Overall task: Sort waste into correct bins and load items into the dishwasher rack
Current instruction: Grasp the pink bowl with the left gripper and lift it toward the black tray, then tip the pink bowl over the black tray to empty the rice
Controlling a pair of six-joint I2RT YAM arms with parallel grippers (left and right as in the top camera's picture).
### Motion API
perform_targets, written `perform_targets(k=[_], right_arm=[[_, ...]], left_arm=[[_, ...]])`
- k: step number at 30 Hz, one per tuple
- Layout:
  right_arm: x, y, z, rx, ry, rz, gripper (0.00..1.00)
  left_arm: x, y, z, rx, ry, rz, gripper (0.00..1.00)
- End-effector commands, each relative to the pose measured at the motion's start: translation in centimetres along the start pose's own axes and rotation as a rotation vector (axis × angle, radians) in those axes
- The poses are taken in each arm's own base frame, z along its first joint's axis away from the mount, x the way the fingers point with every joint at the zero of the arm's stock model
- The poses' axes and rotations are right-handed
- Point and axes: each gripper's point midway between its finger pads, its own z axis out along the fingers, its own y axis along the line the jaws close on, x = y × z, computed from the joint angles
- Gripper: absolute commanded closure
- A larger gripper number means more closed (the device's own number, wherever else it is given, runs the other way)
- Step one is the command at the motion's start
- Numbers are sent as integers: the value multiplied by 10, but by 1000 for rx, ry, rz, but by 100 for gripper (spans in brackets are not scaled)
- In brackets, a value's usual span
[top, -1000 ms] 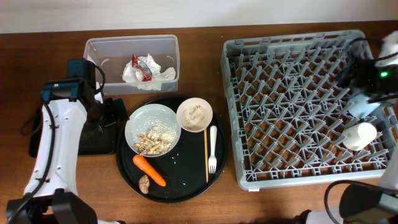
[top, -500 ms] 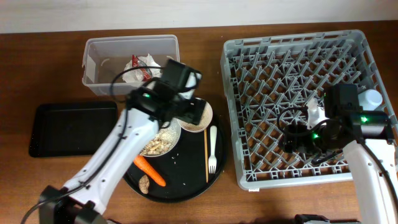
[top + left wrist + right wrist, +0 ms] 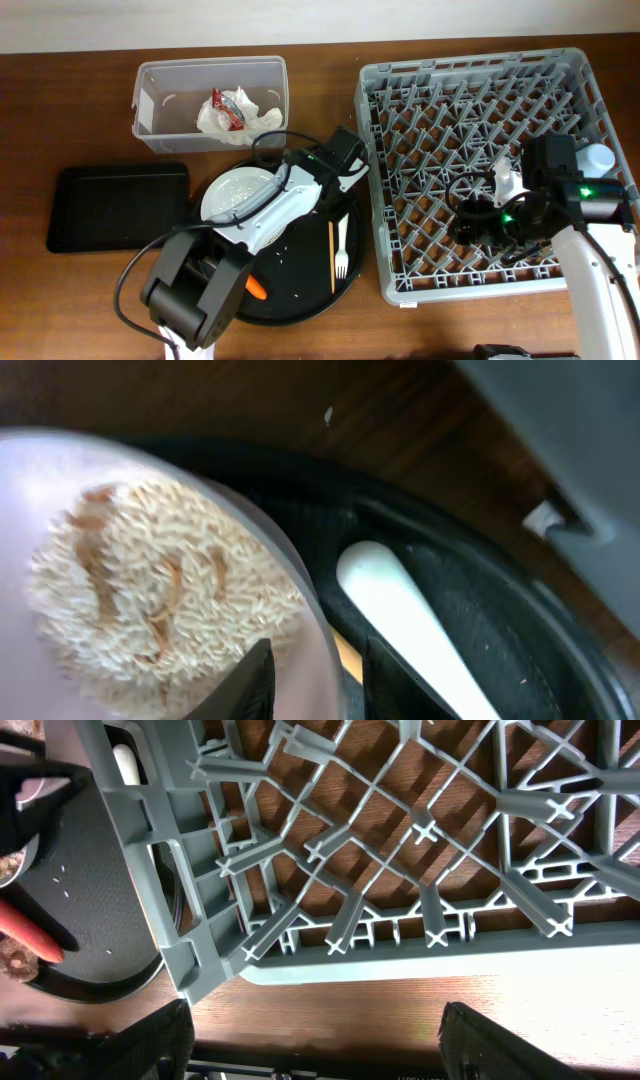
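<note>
The pale pink bowl (image 3: 150, 590) holds pale grains, and my left gripper (image 3: 320, 685) is closing on its rim, one finger inside and one outside. From overhead the left gripper (image 3: 328, 172) covers that bowl on the round black tray (image 3: 300, 300). A white plate (image 3: 235, 190), the white fork (image 3: 341, 240), a chopstick (image 3: 331, 255) and an end of the carrot (image 3: 257, 290) lie there too. My right gripper (image 3: 330, 1050) is open and empty over the grey rack (image 3: 470, 100), also seen overhead as right gripper (image 3: 470, 218).
The clear tub (image 3: 150, 95) at the back left holds a crumpled napkin (image 3: 215, 118) and a red-and-white wrapper (image 3: 232, 105). A shallow black tray (image 3: 115, 205) lies left of the round tray. A white cup (image 3: 598, 158) stands at the rack's right side.
My left arm swung from the black tray over to the pink bowl and its jaws are closing towards the rim. The right arm moved in over the rack, then held still.
</note>
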Motion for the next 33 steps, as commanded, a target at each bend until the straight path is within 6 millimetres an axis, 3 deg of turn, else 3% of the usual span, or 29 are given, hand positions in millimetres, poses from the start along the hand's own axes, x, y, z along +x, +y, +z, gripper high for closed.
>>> perform_targets(k=[1, 6, 10, 11, 14, 16, 17, 19, 22, 24, 26, 30, 33], right_arm=[[2, 1, -1, 4, -7, -3, 17], [2, 1, -1, 4, -7, -2, 17], [2, 1, -1, 4, -7, -2, 18], [2, 1, -1, 4, -7, -2, 18], [2, 1, -1, 4, -7, -3, 18], [2, 1, -1, 5, -7, -3, 17], [2, 0, -1, 10, -8, -3, 18], [2, -2, -1, 20, -5, -2, 17], [2, -2, -1, 20, -5, -2, 17], [2, -2, -1, 20, -5, -2, 17], [2, -2, -1, 20, -6, -2, 17], [3, -2, -1, 20, -1, -1, 17], [3, -2, -1, 20, -1, -1, 17]], left_arm=[[14, -5, 11, 17, 40, 6, 74], [16, 10, 10, -72, 49, 9, 98], [11, 21, 2, -134, 54, 10, 99], [6, 21, -5, -134, 53, 10, 99], [-21, 27, -57, -153, 27, 8, 99], [-24, 37, -80, -161, 22, -39, 100], [-19, 46, -86, -166, 24, -94, 100], [0, 86, -103, -177, 39, -256, 100], [19, 134, -123, -10, -29, -471, 99], [52, 184, -134, 102, -67, -681, 100], [78, 217, -146, 185, -132, -762, 100], [116, 256, -168, 337, -295, -882, 100], [144, 274, -171, 464, -458, -980, 100]])
